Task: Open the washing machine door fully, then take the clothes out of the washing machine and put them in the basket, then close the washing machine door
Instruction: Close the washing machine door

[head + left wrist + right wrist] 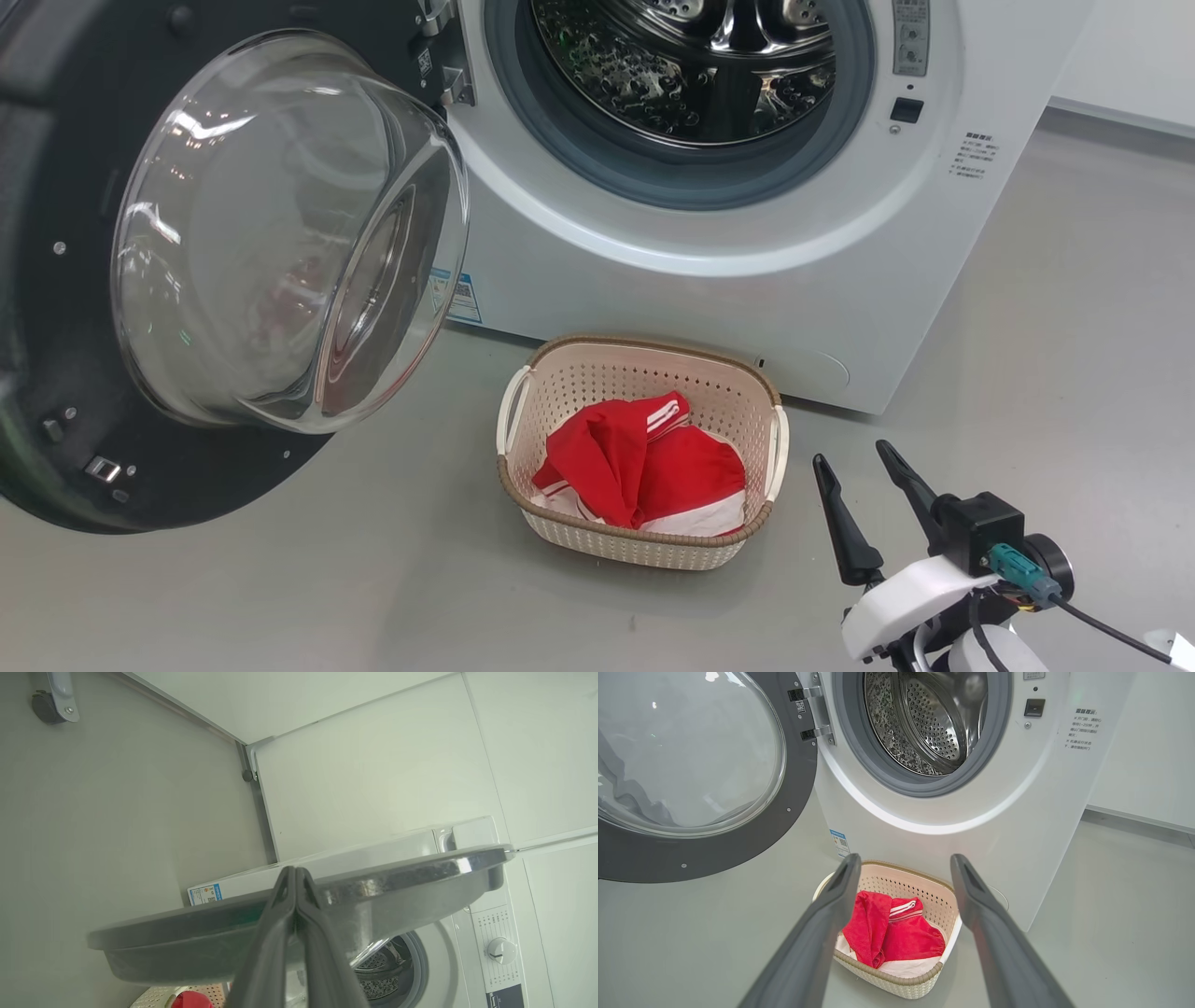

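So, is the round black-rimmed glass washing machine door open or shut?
Open: the round black-rimmed door is swung wide, exposing the perforated steel drum.

Floor [280, 597]: grey, smooth.
Washer [728, 280] stands on it; basket [635, 551] also on it, just in front of washer base.

The basket [644, 347] sat on the grey floor [280, 597] with the red clothes [644, 462] bunched inside it. Directly behind the basket stood the washing machine [709, 289], its steel drum [709, 56] exposed. The washing machine door [224, 261] hung wide open, above and left of the basket. Right of the basket and apart from it, the right gripper [851, 453] had its fingers spread.
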Motion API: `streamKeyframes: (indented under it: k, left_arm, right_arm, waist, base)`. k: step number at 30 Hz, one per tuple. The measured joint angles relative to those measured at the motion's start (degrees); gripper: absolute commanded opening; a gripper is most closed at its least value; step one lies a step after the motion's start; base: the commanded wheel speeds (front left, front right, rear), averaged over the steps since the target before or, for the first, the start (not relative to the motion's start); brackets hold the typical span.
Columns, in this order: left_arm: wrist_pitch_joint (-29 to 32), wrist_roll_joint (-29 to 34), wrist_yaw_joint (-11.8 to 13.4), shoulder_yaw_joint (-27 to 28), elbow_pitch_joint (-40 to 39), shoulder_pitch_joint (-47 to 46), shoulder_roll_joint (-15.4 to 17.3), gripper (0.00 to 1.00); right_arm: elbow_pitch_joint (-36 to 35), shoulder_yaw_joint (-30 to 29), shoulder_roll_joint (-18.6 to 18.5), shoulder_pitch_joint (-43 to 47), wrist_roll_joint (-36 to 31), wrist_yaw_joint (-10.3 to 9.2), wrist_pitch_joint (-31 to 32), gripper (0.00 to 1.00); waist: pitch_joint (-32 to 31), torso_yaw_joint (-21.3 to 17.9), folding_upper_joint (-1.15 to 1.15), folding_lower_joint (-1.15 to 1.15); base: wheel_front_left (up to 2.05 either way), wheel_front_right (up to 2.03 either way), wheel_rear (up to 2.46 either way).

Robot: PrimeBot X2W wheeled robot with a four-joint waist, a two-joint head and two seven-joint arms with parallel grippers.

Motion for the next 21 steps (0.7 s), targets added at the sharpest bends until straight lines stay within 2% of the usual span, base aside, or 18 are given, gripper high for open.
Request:
streamKeyframes:
  k: [12, 21]
  left_arm:
    - [3.1, -0.4, -1.1, -1.6, 2.2, -1.7, 0.2, 0.0]
    - [8.7, -4.9, -2.3, -1.9, 2.4, -2.0, -0.4, 0.0]
  right_arm:
    - [0.1, -0.2, 0.0, -1.0, 0.0, 0.02, 0.0, 1.0]
    - [0.1, -0.7, 0.0, -1.0, 0.0, 0.02, 0.0, 1.0]
  waist:
    - [0.5, 0.0, 0.0, 0.0]
    - [0.7, -0.4, 0.0, 0.0]
  base:
    - [0.0, 0.0, 0.0]
    - [0.0, 0.0, 0.0]
